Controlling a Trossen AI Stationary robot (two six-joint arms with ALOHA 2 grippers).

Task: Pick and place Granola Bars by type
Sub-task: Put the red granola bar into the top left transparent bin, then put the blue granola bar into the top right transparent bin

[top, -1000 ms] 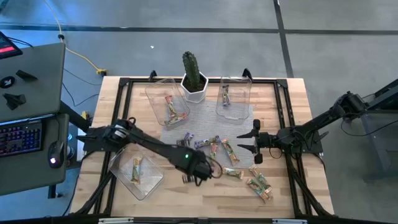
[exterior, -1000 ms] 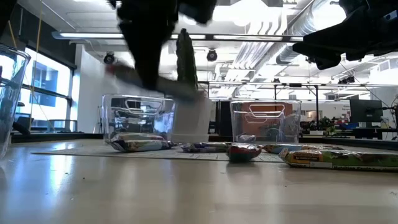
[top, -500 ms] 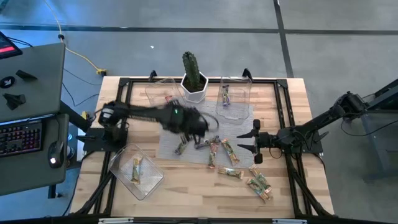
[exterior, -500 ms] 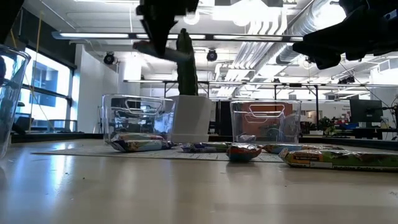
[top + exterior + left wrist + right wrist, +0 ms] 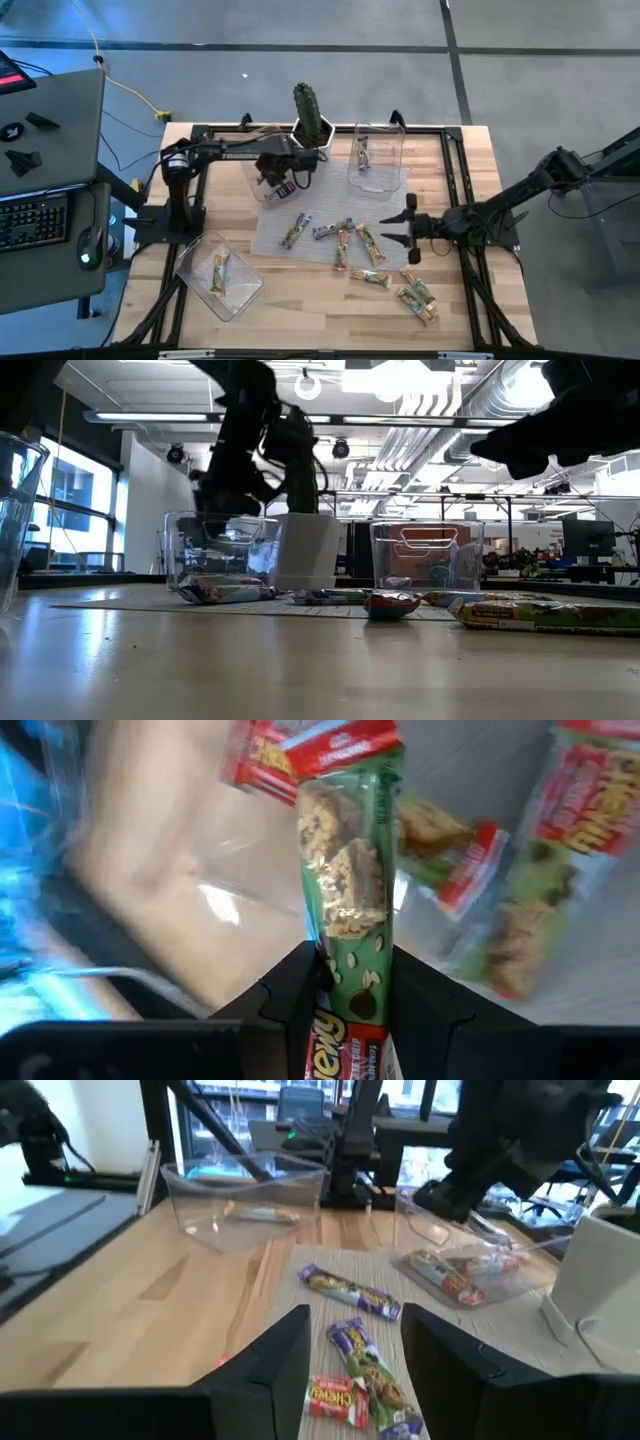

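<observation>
The left gripper [image 5: 345,982] pinches a green-and-red granola bar [image 5: 347,870], oat clusters printed on its shiny wrapper, above the clear tub [image 5: 262,170] beside the cactus [image 5: 306,103]. The right gripper [image 5: 404,228] waits partly open beside loose bars [image 5: 345,238] on the mat.

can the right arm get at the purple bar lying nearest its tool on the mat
Probably yes. The right tool hangs open beside the mat, and the purple bar lies flat in front of it with another bar between; the left tool is away over a tub.
</observation>
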